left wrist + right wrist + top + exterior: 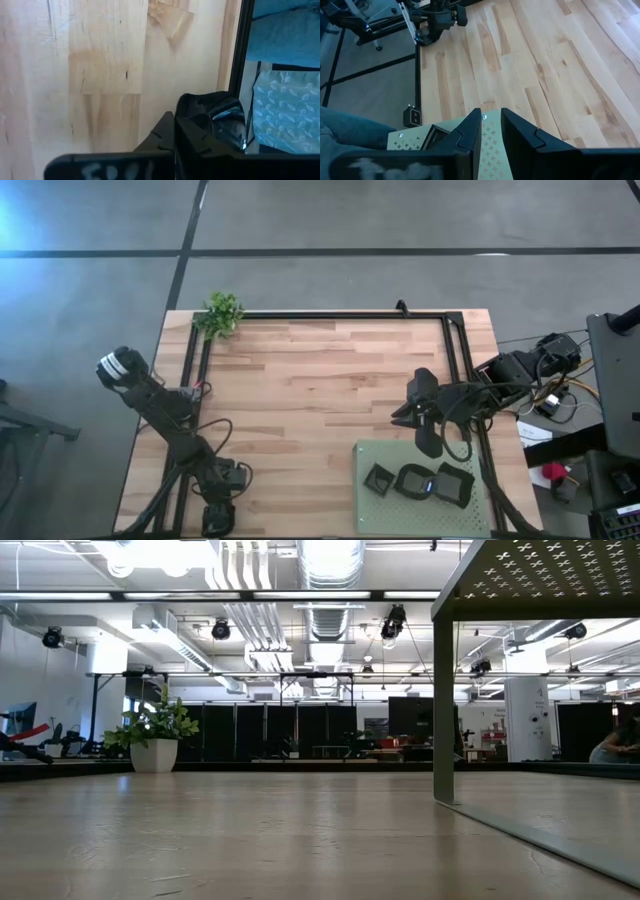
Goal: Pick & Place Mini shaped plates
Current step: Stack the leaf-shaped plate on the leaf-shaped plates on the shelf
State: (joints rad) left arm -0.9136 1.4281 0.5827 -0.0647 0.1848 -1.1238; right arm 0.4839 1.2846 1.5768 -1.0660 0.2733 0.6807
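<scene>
High view: three mini shaped plates (420,481) were seen gathered on the green stand (368,510), over whose far edge the right gripper (432,442) was poised part-open and empty, while the left gripper (218,518), closed on a black plate, was low at the table's near-left edge.

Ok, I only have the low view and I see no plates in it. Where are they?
Observer: Three mini shaped plates sit in a row on the green stand, at the bottom right of the high view.
Operator: Where is the right gripper?
Observer: The right gripper hangs over the stand's edge, open, with nothing between its fingers.
Operator: And the left one?
Observer: The left gripper is shut on a black plate, reaching down at the table's left side, far from the stand.
</scene>
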